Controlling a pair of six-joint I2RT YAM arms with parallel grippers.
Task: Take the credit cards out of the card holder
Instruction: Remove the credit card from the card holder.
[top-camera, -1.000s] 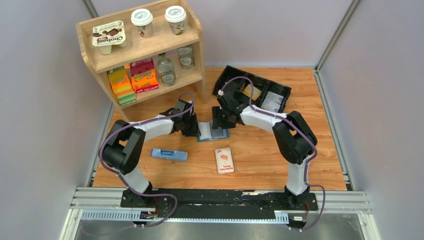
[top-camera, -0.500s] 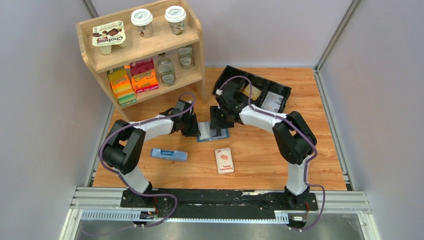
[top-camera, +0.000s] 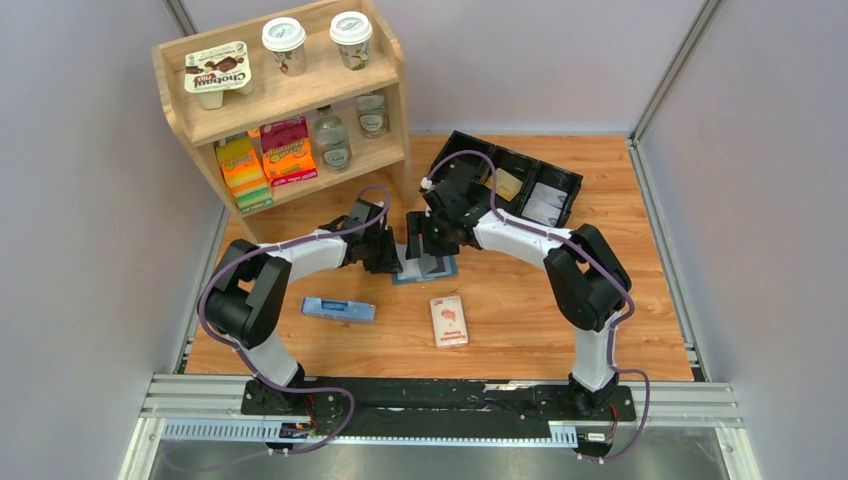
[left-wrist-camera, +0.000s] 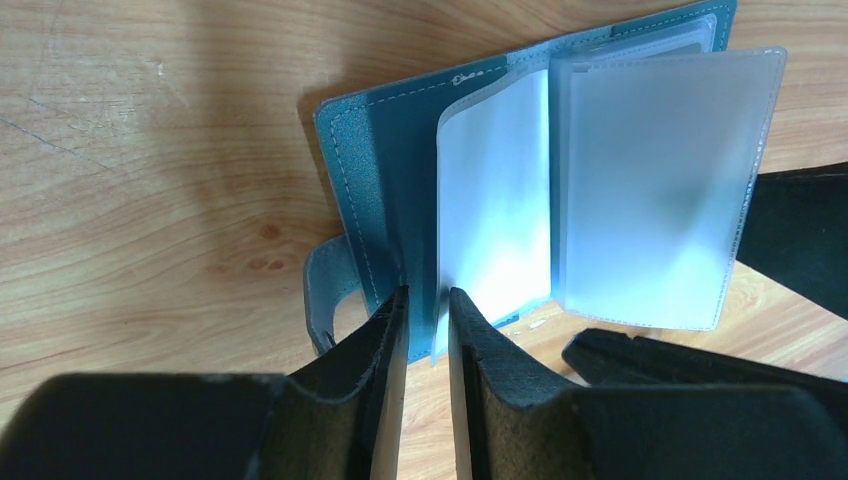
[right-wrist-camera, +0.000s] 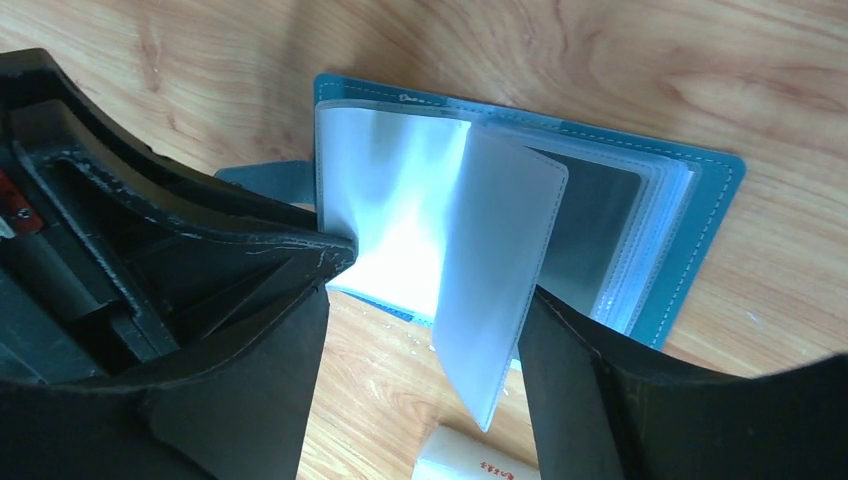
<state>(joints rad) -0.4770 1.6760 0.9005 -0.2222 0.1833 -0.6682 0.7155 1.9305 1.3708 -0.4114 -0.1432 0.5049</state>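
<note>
The light blue card holder (top-camera: 436, 265) lies open on the wood between both grippers. My left gripper (left-wrist-camera: 428, 295) is slightly open around a clear sleeve above the holder's left cover (left-wrist-camera: 370, 150), at the near edge. My right gripper (right-wrist-camera: 430, 280) is open above the holder. One frosted sleeve (right-wrist-camera: 495, 270) stands upright between its fingers, close to the right finger. A dark grey credit card (right-wrist-camera: 590, 230) shows through the stacked sleeves on the right panel. A tan-gold card (top-camera: 508, 185) lies in the black tray.
A black compartment tray (top-camera: 520, 155) sits at the back right. A wooden shelf (top-camera: 290, 100) with cups, bottles and boxes stands at the back left. A narrow pale blue box (top-camera: 338, 309) and a white pack with a red picture (top-camera: 449, 320) lie nearer the arms.
My right gripper has shifted a little left and back over the holder, and its jaws stand wider apart. The left gripper has kept its place.
</note>
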